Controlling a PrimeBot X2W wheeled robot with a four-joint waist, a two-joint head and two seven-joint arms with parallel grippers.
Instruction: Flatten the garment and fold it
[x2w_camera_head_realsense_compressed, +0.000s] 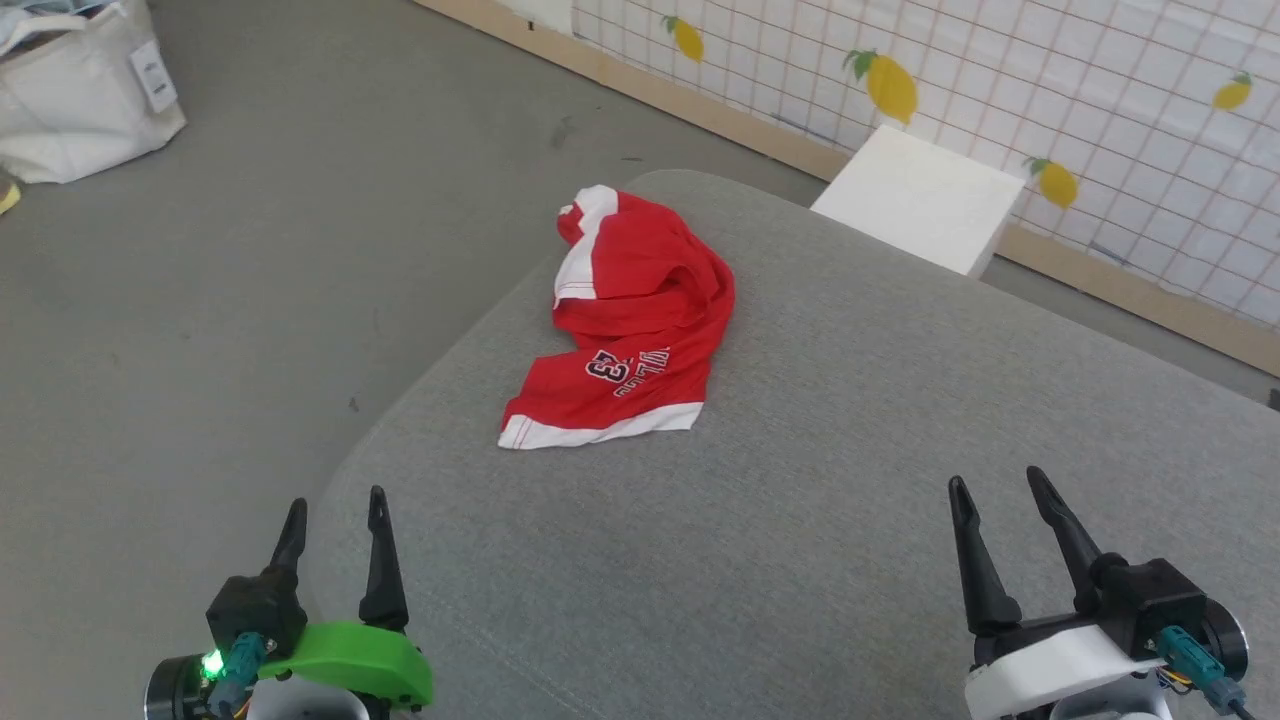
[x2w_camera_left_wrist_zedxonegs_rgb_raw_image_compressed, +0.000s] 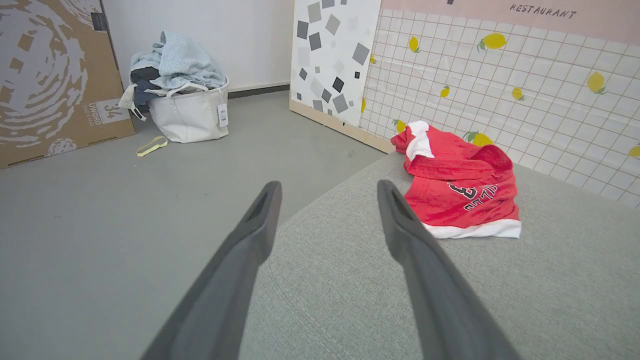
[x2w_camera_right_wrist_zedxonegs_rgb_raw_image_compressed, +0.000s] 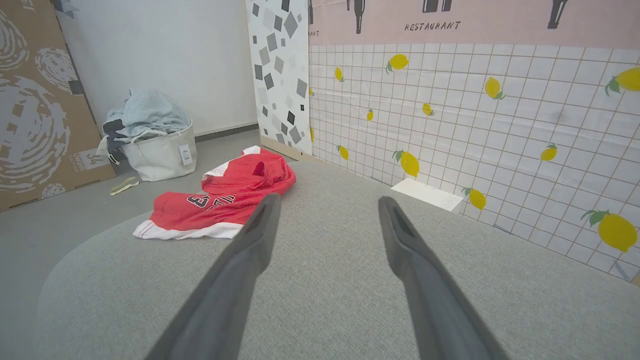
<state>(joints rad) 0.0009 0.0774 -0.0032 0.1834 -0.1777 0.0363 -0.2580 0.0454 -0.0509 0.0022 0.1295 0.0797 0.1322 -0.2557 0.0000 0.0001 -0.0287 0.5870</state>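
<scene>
Nothing's really started here, as far as I can judge. Nearest the camera, the left gripper (x2w_camera_head_realsense_compressed: 336, 498) and the right gripper (x2w_camera_head_realsense_compressed: 997, 478) hang raised above the near edge of the grey top (x2w_camera_head_realsense_compressed: 800, 560), both with fingers spread and nothing between them.

Further out, the garment (x2w_camera_head_realsense_compressed: 630, 330) is a rumpled heap on the far left part of the top, close to the left edge. It's ahead and a bit right of the left fingers, and ahead and well left of the right ones, and well apart from both. The near end lies fairly flat, with the white band (x2w_camera_head_realsense_compressed: 600, 430) facing the robot and the "23" upside down just behind it. The far end is bunched and folded over itself with a white stripe on top.

So I'd call this the reach-in before the flattening. The next move probably needs both arms forward and the right one swinging left. Each could pinch an end of that band and pull apart to spread it, and the bunched far end will need tugging out before any fold.

Beyond the top there's a white block (x2w_camera_head_realsense_compressed: 915, 195) by the lemon wall (x2w_camera_head_realsense_compressed: 1100, 100), and a bag (x2w_camera_head_realsense_compressed: 80, 100) on the floor far left.
</scene>
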